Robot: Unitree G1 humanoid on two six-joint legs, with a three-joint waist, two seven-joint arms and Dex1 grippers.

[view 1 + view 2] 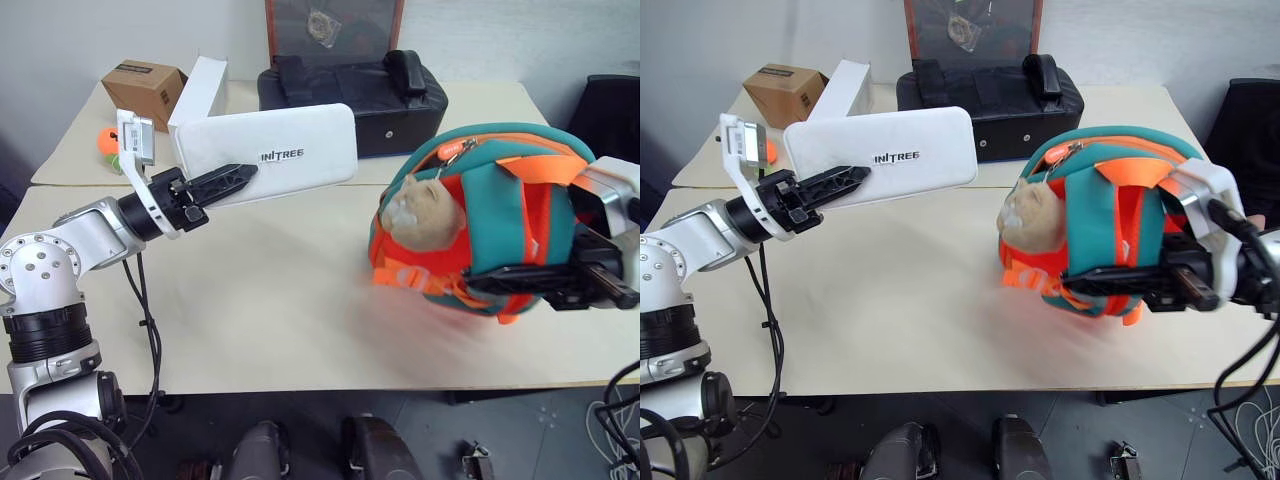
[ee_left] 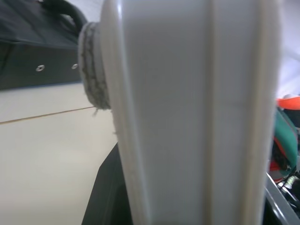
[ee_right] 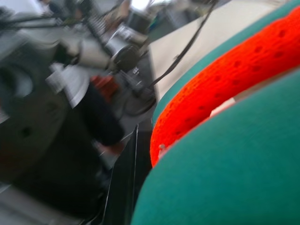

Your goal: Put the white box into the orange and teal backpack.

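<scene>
White box point(image 1: 280, 150): smooth matt plastic, probably. Backpack point(image 1: 500, 215): cloth, mesh webbing, plush toy point(image 1: 425, 212). Table point(image 1: 270, 310): matt.

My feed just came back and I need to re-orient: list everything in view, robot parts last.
box: one, white, held above the table in the left pincer.
backpack: one, orange and teal, at the table's right, gripped by the right pincer.
plush toy: one, tan, on the backpack's front.
case: one, black, at the table's back.
carton: one, white, upright, back left.
cardboard box: one, brown, back left.
table: beige.
left pincer: shut on the box.
right pincer: shut on the backpack.
</scene>
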